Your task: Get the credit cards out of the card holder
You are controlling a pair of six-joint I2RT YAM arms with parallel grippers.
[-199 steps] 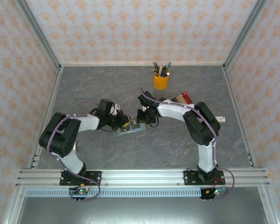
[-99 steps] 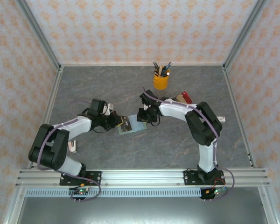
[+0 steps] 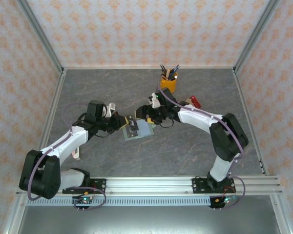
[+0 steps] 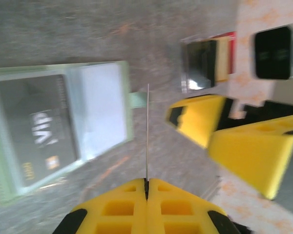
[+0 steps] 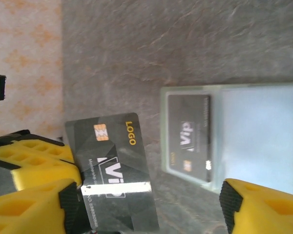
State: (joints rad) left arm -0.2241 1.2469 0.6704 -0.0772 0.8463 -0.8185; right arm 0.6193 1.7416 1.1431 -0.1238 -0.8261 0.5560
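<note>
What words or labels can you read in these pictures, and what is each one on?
"LOGO": gold, on the dark card clamped in the left gripper.
"Vi": larger letters on that card, the rest unclear.
"Vip": on the second dark card tucked in the card holder.
Small print on both cards: too small to read.

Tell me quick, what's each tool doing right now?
Left tool: closed on a dark card.
Right tool: open, holding nothing.
</note>
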